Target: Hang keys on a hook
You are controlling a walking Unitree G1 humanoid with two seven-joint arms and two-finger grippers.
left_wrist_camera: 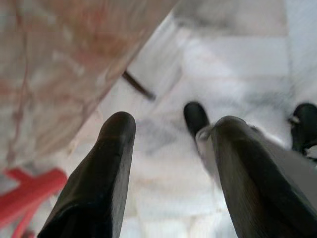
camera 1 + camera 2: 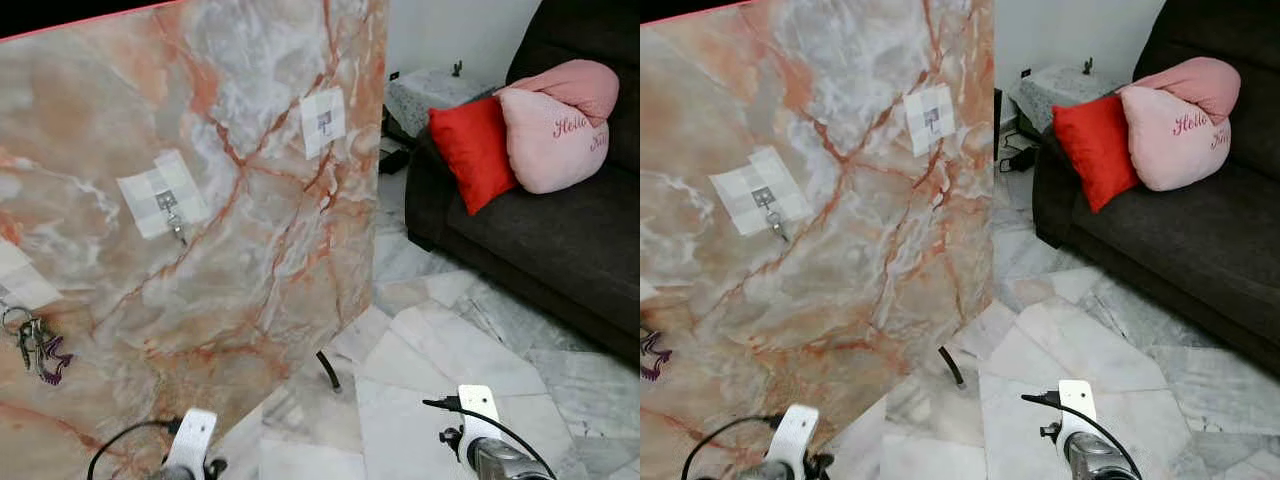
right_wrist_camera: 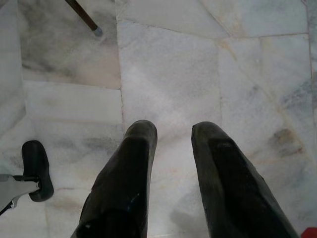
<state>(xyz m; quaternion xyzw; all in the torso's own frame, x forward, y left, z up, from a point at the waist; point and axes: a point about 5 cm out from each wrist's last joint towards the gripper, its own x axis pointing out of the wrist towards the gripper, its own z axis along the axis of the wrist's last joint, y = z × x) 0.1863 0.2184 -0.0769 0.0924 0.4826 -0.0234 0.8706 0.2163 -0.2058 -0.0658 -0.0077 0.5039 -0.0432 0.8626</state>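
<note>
The tall marble-patterned panel veined in orange and white (image 2: 200, 220) is standing upright on thin dark legs (image 2: 328, 371), which judging by its white adhesive patches is serving as a stand-in wall for hooks. Beside it, a dark fabric sofa (image 2: 560, 240) is carrying a red square cushion (image 2: 472, 150) and a pink lettered cushion (image 2: 552, 125), well apart from the work. On the panel, one small metal hook on a checked white patch (image 2: 165, 200) is holding a small key mid-panel, and a second like it (image 2: 323, 122) is sitting higher toward the panel's edge. The bunch of keys with a metal ring and a purple tag (image 2: 34, 345) is hanging low at the panel's left side, apparently already on a hook there, so the task looks done.

Both arms are hanging low, the left moving and the right idle. The head views are giving the keys and hooks; the wrist views are giving the claws. The left gripper (image 1: 171, 134) is pointing at the white marble floor (image 3: 198, 64) with fingers spread and empty; the right gripper (image 3: 173, 136) is likewise parted, pinching nothing, above the tiles.
</note>
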